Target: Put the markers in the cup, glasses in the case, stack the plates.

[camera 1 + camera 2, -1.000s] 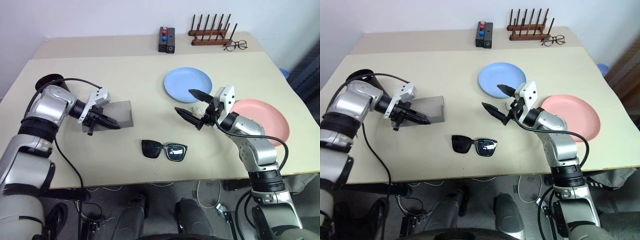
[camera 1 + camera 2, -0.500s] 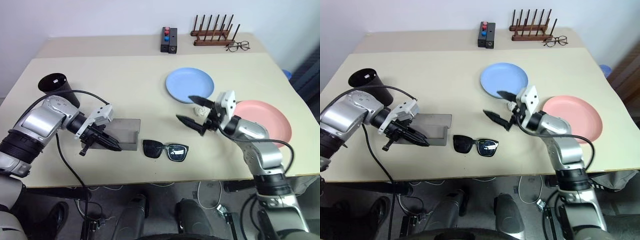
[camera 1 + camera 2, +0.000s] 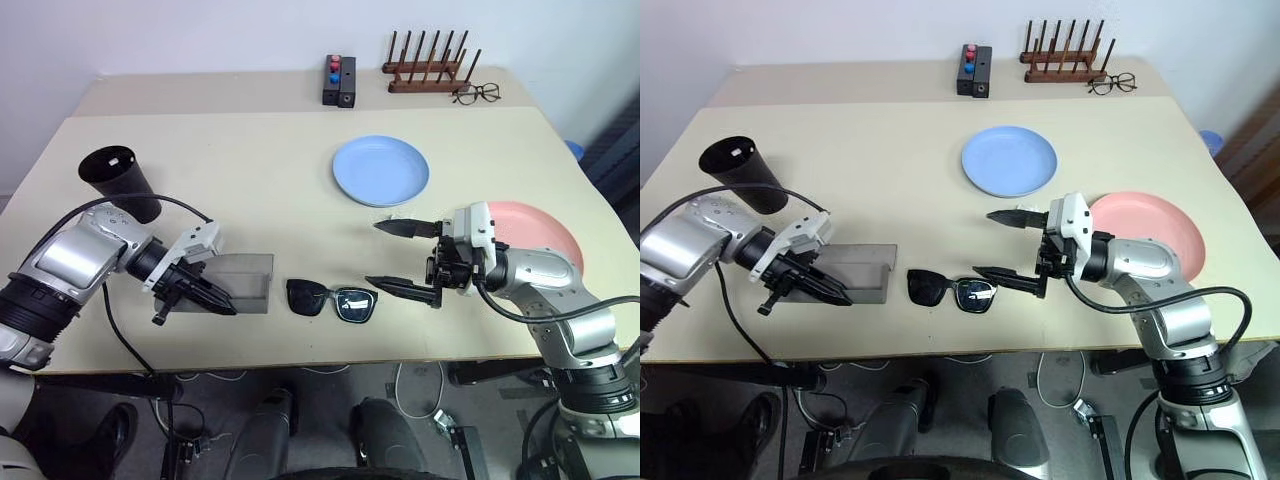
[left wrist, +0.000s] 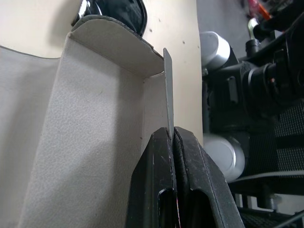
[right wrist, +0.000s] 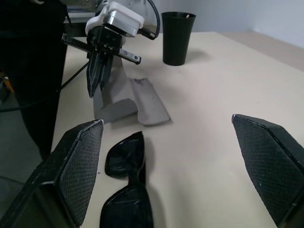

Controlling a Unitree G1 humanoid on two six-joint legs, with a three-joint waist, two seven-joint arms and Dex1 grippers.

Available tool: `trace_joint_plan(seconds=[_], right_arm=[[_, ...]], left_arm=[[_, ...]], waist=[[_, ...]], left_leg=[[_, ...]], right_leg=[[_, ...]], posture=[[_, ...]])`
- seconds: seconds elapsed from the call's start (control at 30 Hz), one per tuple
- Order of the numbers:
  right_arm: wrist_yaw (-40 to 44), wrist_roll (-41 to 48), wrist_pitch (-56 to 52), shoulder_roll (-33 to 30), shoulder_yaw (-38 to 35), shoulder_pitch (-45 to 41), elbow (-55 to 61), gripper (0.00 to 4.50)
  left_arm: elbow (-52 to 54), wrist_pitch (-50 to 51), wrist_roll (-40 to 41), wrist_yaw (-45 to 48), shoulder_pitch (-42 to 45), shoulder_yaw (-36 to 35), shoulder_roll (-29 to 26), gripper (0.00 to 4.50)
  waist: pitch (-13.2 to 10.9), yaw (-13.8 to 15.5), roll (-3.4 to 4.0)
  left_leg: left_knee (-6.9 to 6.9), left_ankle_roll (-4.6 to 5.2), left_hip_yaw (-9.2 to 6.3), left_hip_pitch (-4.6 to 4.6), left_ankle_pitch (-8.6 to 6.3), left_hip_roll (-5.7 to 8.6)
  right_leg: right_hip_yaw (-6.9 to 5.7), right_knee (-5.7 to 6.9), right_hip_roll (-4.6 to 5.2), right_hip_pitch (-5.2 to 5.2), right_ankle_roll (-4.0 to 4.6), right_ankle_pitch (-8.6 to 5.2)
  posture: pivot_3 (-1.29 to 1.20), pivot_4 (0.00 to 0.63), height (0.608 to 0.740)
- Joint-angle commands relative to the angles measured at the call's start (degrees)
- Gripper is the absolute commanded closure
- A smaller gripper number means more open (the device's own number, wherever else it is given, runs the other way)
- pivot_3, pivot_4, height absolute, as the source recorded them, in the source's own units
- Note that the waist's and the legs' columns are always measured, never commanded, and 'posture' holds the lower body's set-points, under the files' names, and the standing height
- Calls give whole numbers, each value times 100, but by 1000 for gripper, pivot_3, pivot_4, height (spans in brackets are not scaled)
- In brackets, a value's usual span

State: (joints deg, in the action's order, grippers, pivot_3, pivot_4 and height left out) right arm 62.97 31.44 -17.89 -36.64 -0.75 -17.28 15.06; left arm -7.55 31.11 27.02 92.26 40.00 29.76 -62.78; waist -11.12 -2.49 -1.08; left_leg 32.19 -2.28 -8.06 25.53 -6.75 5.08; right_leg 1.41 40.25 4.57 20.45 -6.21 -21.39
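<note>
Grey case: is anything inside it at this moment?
The case lies open with its grey lining bare in the left wrist view; nothing lies on the part shown. The sunglasses lie on the table beside it. The left gripper pinches one flap, covering that edge.

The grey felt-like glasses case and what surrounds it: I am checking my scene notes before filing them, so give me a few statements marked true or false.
1. The left gripper is shut on an edge of the grey felt-like glasses case. True.
2. The black-framed sunglasses lie inside the case. False: they lie on the table beside it.
3. The right gripper is open, holding nothing. True.
4. The light blue round plate is stacked on the salmon pink round plate. False: they lie apart.
5. The tall black tapered cup stands upright near the table's left edge. True.
</note>
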Motion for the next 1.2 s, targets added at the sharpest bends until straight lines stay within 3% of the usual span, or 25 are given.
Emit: trace_joint_plan(seconds=[0.03, 0.4, 0.57, 0.7, 0.73, 0.97, 1.2], right_arm=[[7, -62, 177, 12, -31, -9, 52, 64], [-66, -144, 153, 86, 66, -111, -1, 64], [37, -174, 173, -22, 63, -85, -21, 64], [72, -208, 227, -60, 11, -84, -119, 64], [78, -214, 238, -70, 3, -81, -141, 64], [193, -287, 335, -289, -107, 35, -234, 64], [234, -311, 383, -574, -392, 320, -293, 64]], left_arm=[[149, 31, 38, 24, -133, -314, -87, 4470], [232, 272, -140, 22, -458, -707, 254, 4470], [196, 253, -137, 24, -402, -623, 250, 2277], [147, 117, -148, 24, -305, -649, 303, 209], [128, 145, -146, 24, -242, -710, 373, 44], [124, 671, 4, -93, 437, -1087, 1051, 44], [-390, 88, -472, -662, 1012, -1156, 2158, 44]], waist=[[0, 2, 0], [0, 8, 0], [0, 8, 0], [0, 10, 0], [0, 11, 0], [0, 54, 0], [-1, 60, -2]], left_leg=[[0, 0, 0, 0, 0, 0], [-1, 0, -1, 0, 0, 0], [-2, -1, -1, 0, 0, 0], [-2, -1, -1, 0, 0, 0], [-2, -1, -1, 0, 0, 0], [2, 0, -1, 4, 0, 2], [6, 0, 0, 6, 0, 1]], right_leg=[[0, 0, 0, 0, 0, 0], [-1, -2, 1, 0, 1, 0], [0, -3, 2, 0, 1, -1], [-1, -3, 2, 0, 2, -1], [-1, -3, 2, 0, 2, -1], [-3, -8, 3, -2, 1, 0], [-9, -10, 2, -4, -1, 0]], posture=[[0, 150, 737], [0, 150, 737], [0, 150, 737], [0, 150, 737], [0, 150, 737], [0, 150, 737], [0, 150, 737]])
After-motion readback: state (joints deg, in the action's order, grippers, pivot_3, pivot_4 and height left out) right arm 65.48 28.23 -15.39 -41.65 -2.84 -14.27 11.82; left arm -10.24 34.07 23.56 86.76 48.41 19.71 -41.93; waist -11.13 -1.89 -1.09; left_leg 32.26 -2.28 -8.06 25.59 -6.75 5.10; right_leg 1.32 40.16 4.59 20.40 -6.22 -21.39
